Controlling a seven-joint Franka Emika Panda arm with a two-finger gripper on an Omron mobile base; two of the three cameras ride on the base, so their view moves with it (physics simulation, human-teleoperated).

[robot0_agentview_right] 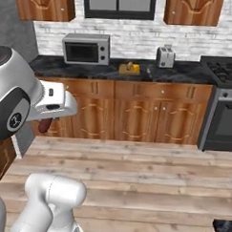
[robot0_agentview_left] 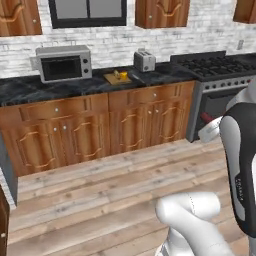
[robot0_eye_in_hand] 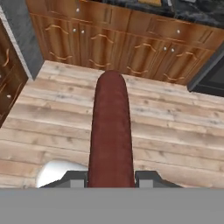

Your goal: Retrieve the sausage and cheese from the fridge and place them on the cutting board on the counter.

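Microwave (robot0_agentview_left: 64, 62) at the table's (robot0_agentview_left: 30, 89) left end; right of it the cutting board (robot0_agentview_left: 118, 78) already carries the cheese (robot0_agentview_left: 123, 75), toaster (robot0_agentview_left: 144, 61) just beyond. Well right of microwave, over the floor, pincer (robot0_eye_in_hand: 110, 177) is clenched on the sausage (robot0_eye_in_hand: 110, 131), gripped near one end w/ most of it sticking fwd. Prob light, slightly soft, smooth skin, could slip or droop; mid-length hold wld be safer. No readable labels or writing.

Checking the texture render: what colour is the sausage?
Dark red-brown, plain; the sausage shows best in the hand view.
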